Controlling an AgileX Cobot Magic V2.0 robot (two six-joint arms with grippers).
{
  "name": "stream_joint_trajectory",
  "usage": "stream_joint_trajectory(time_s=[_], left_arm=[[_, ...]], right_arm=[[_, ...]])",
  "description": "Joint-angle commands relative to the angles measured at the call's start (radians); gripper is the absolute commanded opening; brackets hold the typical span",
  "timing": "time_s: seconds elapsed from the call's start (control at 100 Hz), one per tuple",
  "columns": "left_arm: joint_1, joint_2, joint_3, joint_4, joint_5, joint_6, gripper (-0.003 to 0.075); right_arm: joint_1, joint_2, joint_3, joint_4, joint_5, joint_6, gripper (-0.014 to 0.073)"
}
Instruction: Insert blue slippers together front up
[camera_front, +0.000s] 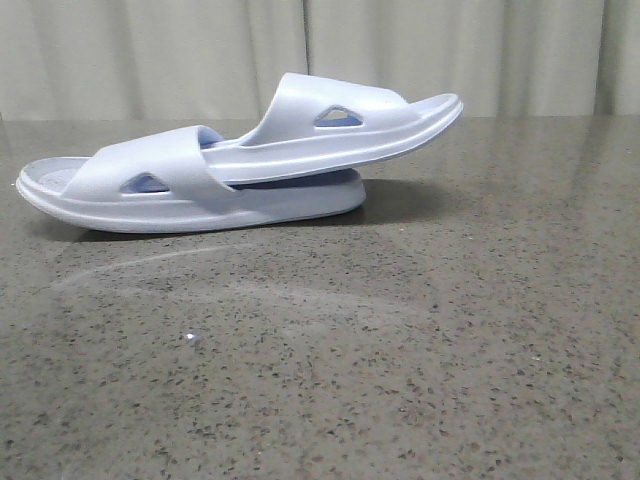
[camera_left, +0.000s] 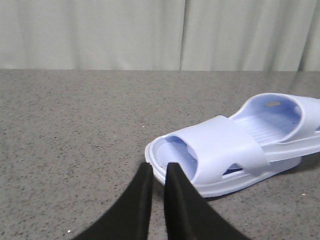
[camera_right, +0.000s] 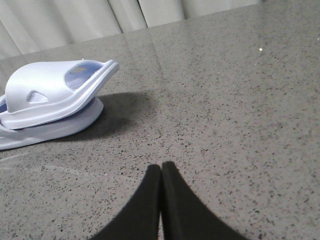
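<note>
In the front view, two pale lavender-blue moulded foam slippers lay nested on the grey speckled stone table (camera_front: 420, 360): the lower slipper (camera_front: 150, 185) rested flat, and the upper slipper (camera_front: 340, 125) had its heel tucked under the lower one's strap, its toe tilted up to the right.

In the left wrist view, the left gripper (camera_left: 159, 167) hovered well short of the slippers, its black fingers nearly together and holding nothing.

In the right wrist view, the right gripper (camera_right: 161, 167) stood well apart from the pair, fingers pressed together, empty.
</note>
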Motion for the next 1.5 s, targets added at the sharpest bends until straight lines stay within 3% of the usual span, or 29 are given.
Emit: stream_joint_trajectory(time_s=[0.0,0.08,0.2,0.27,0.34,0.69,1.01,1.14,1.49], left_arm=[[-0.021,0.003,-0.025,0.065,-0.057,-0.095,0.0015],[-0.019,-0.014,-0.022,0.376,-0.094,-0.436,0.0015],[-0.016,-0.069,-0.001,0.999,-0.122,-1.107,0.0015],[-0.016,-0.121,0.03,1.245,-0.128,-1.352,0.0015],[-0.007,-0.18,0.066,1.386,-0.13,-1.484,0.0015],[0.184,-0.426,0.217,1.479,-0.134,-1.501,0.0015],[0.186,-0.506,0.255,1.556,-0.079,-1.501,0.0015],[0.186,-0.506,0.255,1.516,-0.018,-1.501,0.0015],[0.186,-0.506,0.255,1.511,-0.017,-1.501,0.0015]], right_arm=[[0.002,0.002,-0.026,0.022,-0.017,-0.012,-0.008],[0.002,0.002,-0.026,0.022,-0.017,-0.012,-0.008],[0.002,0.002,-0.026,0.022,-0.017,-0.012,-0.008],[0.002,0.002,-0.026,0.022,-0.017,-0.012,-0.008],[0.002,0.002,-0.026,0.022,-0.017,-0.012,-0.008],[0.002,0.002,-0.026,0.022,-0.017,-0.012,-0.008],[0.002,0.002,-0.026,0.022,-0.016,-0.012,-0.008],[0.002,0.002,-0.026,0.022,-0.016,-0.012,-0.008],[0.002,0.002,-0.026,0.022,-0.016,-0.012,-0.008]])
